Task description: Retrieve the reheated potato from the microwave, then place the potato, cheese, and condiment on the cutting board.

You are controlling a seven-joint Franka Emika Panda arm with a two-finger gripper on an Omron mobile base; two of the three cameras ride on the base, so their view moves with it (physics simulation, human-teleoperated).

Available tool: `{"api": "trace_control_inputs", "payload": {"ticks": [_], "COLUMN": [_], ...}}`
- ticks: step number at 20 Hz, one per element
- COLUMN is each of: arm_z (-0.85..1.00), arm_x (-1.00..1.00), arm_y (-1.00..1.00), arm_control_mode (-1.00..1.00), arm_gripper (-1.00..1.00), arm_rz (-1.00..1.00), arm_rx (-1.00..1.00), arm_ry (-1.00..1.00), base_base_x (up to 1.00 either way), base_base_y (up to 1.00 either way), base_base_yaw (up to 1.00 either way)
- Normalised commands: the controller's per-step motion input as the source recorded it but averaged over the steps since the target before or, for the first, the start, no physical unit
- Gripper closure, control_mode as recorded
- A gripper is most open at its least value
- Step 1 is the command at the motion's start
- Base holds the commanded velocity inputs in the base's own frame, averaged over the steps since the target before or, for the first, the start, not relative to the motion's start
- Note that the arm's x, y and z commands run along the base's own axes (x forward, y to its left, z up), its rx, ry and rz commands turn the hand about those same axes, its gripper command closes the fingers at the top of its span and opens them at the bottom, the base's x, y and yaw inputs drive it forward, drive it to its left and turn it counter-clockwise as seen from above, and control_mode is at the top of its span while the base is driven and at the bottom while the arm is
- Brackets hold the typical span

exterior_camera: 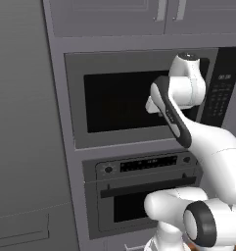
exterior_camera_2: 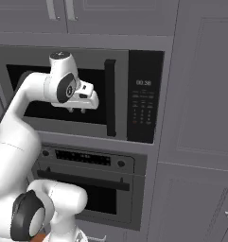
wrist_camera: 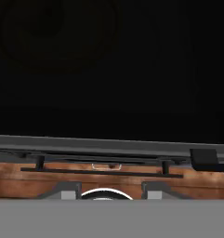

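The microwave [exterior_camera: 114,100] is a wide grey box set into the cabinet wall, and its dark glass door is shut. A vertical door handle [exterior_camera_2: 109,97] stands beside the black keypad [exterior_camera_2: 144,101]. My gripper [exterior_camera_2: 76,110] hangs close in front of the glass, left of the handle, pointing down. It is open and holds nothing. In the hand view the dark door glass [wrist_camera: 108,69] takes up the upper part. The potato is hidden behind the shut door. Cheese, condiment and cutting board are out of view.
Below the microwave sits a built-in oven [exterior_camera: 139,196] with a knobbed panel and a dark handle bar [exterior_camera_2: 82,179]. Grey cabinet doors [exterior_camera_2: 200,94] rise at the right and overhead. A tall grey panel [exterior_camera: 21,122] stands at the left.
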Motion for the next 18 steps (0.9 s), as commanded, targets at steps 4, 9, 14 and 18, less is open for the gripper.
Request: {"api": "trace_control_inputs", "payload": {"ticks": [4,9,14,18], "arm_z": [-0.03,0.01,0.11,0.23], "arm_x": [-0.25,-0.54,-0.35,-0.15], "arm_y": [-0.04,-0.22,-0.42,-0.42], "arm_control_mode": [-1.00,-1.00,-1.00,-1.00], "arm_gripper": [-1.00,-1.00,-1.00,-1.00], "arm_rz": [0.00,-0.09,-0.07,-0.04], "arm_rx": [0.00,0.02,0.03,0.00], "arm_ry": [-0.04,-0.38,-0.34,-0.15], "base_base_x": [0.00,0.00,0.00,0.00], "base_base_y": [0.00,0.00,0.00,0.00], "base_base_yaw": [0.00,0.00,0.00,0.00]}}
